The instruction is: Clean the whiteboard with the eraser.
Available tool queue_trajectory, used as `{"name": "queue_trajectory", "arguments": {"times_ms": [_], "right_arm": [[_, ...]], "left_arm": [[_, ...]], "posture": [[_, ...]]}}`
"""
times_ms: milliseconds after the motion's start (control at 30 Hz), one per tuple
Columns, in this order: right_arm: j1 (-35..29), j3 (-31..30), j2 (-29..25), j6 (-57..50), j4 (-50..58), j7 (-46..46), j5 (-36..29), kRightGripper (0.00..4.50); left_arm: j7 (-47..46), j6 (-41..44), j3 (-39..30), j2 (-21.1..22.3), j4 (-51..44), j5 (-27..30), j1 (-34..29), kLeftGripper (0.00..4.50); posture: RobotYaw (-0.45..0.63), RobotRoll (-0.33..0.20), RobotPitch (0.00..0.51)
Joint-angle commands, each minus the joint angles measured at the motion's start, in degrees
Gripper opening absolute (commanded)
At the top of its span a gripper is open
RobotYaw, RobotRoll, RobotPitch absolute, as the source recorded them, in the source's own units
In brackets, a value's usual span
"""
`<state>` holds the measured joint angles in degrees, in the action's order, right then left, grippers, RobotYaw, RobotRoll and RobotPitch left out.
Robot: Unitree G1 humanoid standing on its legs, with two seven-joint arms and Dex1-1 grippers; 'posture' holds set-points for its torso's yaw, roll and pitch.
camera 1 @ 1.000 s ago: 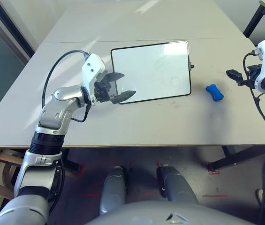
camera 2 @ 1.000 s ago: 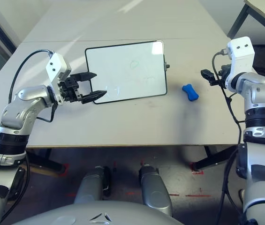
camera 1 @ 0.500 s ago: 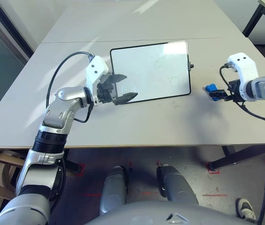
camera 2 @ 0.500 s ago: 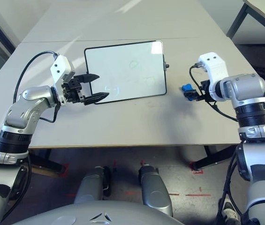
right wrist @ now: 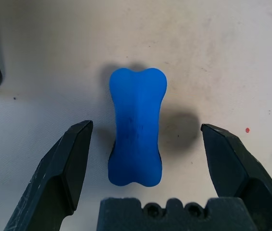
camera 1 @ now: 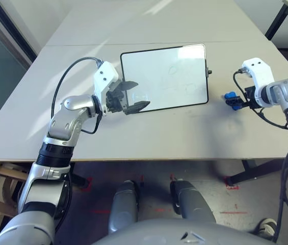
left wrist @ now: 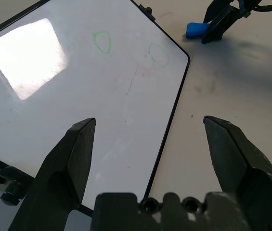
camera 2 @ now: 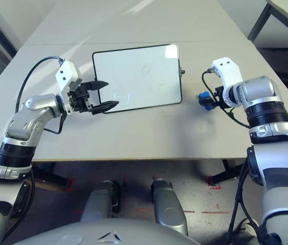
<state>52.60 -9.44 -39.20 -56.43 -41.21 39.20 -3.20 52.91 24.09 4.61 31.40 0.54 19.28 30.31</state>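
The small bright blue bone-shaped eraser (right wrist: 136,132) lies on the pale grey surface (camera 1: 149,130), between the right end effector's (right wrist: 143,159) wide-spread fingers, untouched; the left end effector (camera 1: 132,95) gapes wide over the near left corner of the glossy white black-framed whiteboard (camera 1: 166,74).

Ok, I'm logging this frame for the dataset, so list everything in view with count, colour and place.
whiteboard: one, white with a thin black frame and faint green doodles, flat on the middle of the table.
eraser: one, bright blue, bone-shaped, on the table to the right of the whiteboard, apart from it.
table: one, pale grey, bearing both things.
left gripper: one, black fingers, open, over the whiteboard's near left corner.
right gripper: one, black fingers, open, one finger on either side of the eraser, not touching it.
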Motion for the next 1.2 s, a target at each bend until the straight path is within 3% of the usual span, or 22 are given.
{"name": "queue_trajectory", "arguments": {"times_ms": [33, 133, 400, 433, 667, 900, 1200], "right_arm": [[1.04, 0.29, 0.62, 0.86, -2.08, 0.13, 0.77, 4.32], [1.21, 0.54, 0.92, 1.44, -3.01, -0.02, 0.91, 3.56], [0.31, 0.55, 0.85, 2.48, -2.06, 0.28, 1.06, 0.52], [0.19, 0.45, 0.66, 2.52, -1.57, 0.46, 1.12, 0.32], [-2.82, -4.54, -3.63, 8.74, 11.44, 5.93, 4.42, 0.26], [-5.15, -13.89, -10.56, 23.61, 26.68, 11.35, 14.85, 0.26], [-3.57, -18.54, -7.93, 29.83, 31.72, 16.88, 22.0, 0.26]], "left_arm": [[-0.18, 0.02, 0.49, 0.05, -1.42, -0.61, -1.04, 4.5], [-0.21, 0.1, 0.45, 0.08, -1.61, -0.62, -1.16, 4.5], [-0.17, 0.29, 0.51, 0.1, -1.67, -0.64, -0.99, 4.5], [-0.13, 0.32, 0.52, 0.12, -1.71, -0.64, -1.0, 4.5], [-0.02, 0.44, 0.55, 0.15, -1.71, -0.62, -0.93, 4.5], [0.05, 0.38, 0.8, -0.13, -1.21, -0.76, -0.48, 4.5], [0.07, 0.34, 0.98, -0.5, -1.01, -0.92, -0.21, 4.5]], "posture": [[-0.14, 0.0, 0.098], [-0.14, 0.0, 0.099], [-0.15, 0.0, 0.104], [-0.15, 0.0, 0.105], [-0.15, 0.0, 0.107], [-0.16, 0.0, 0.107], [-0.15, 0.0, 0.107]]}}
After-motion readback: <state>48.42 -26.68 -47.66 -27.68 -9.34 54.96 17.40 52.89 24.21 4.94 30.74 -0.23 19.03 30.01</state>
